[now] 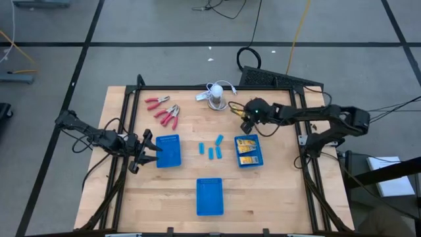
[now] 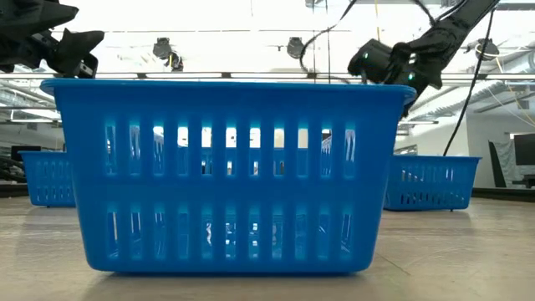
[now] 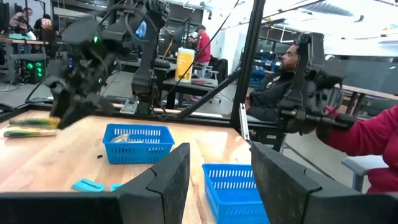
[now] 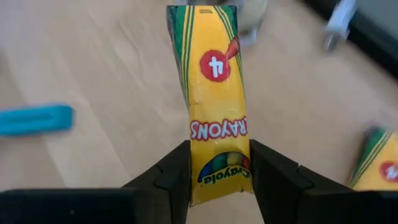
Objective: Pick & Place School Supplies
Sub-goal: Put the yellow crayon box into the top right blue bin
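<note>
Wooden table (image 1: 276, 191): right end effector (image 4: 219, 171) clamps a crayon box (image 4: 214, 99) beside the right tray (image 1: 250, 162), partly filled; blue blocks (image 1: 212, 149), pliers (image 1: 164, 110) remain; left end effector (image 1: 146, 150) part-open, empty

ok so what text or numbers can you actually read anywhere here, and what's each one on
"4": in a red circle on the yellow crayon box held in the right gripper.
"RAYONS": on the same box, seen upside down; the first letter is hidden at the edge.
"Crayola": lower on that box, between the fingers, also upside down.
Second crayon box at the picture's edge: print too cut off to read.
Boxes in the blue tray, high view: too small to read.
</note>
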Controlling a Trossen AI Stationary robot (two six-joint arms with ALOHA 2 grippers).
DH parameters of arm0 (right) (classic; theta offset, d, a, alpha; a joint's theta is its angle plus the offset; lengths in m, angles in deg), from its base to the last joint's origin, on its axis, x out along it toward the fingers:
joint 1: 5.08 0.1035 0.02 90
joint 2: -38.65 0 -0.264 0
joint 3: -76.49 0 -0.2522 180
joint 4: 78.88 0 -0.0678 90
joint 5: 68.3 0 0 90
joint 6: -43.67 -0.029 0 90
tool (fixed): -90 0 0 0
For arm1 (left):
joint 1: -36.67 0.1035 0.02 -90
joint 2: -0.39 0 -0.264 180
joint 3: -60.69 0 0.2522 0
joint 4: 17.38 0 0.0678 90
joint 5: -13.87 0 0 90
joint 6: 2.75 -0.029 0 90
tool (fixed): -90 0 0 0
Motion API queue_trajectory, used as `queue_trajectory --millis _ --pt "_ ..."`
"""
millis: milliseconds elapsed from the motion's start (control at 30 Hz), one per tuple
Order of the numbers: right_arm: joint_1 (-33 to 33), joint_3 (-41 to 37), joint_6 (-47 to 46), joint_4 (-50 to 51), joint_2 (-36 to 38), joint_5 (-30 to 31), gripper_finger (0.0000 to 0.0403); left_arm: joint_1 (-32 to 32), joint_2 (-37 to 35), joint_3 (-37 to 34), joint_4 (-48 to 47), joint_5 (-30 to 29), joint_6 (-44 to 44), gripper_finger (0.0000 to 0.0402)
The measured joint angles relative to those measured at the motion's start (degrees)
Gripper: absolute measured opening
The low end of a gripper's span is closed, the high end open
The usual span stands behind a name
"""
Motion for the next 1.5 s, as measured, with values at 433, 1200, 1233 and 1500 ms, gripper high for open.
queue_trajectory --millis 433,1200,1233,1500 --pt "9.3 0.0 -3.0 12.5 12.6 -13.0 0.0137 0.0 0.0 0.0 0.0 0.0 0.0 0.0173" --pt "25.0 -8.2 -4.6 6.1 13.6 -13.0 0.0137 0.0 0.0 0.0 0.0 0.0 0.0 0.0173" --pt "25.5 -8.4 -4.4 6.1 13.6 -13.1 0.0137 0.0 0.0 0.0 0.0 0.0 0.0 0.0173" --pt "28.3 -9.3 -4.9 7.0 13.6 -13.0 0.0137 0.0 0.0 0.0 0.0 0.0 0.0 0.0173"
